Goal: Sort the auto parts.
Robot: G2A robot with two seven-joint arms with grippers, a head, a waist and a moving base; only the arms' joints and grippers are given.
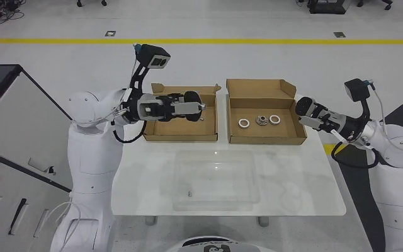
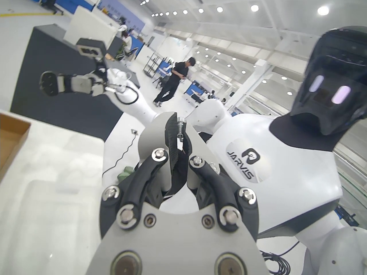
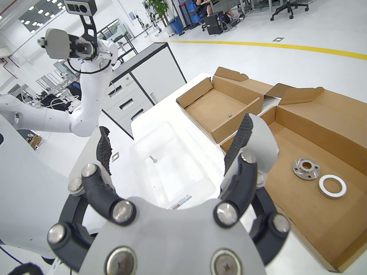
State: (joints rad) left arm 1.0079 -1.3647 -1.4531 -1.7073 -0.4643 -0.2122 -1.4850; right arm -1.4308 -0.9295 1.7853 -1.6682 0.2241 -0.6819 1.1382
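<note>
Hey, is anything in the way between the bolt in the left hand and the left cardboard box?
Nothing visible stands between them. The left hand is shut on the bolt above the left box. The box is open on top with its flaps folded outward, and only one loose bolt lies on its floor.

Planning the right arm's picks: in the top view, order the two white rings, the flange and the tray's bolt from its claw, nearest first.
1. right white ring, closest to the right claw.
2. flange, between the rings.
3. left white ring, beyond the flange.
4. bolt, in the clear tray.
</note>
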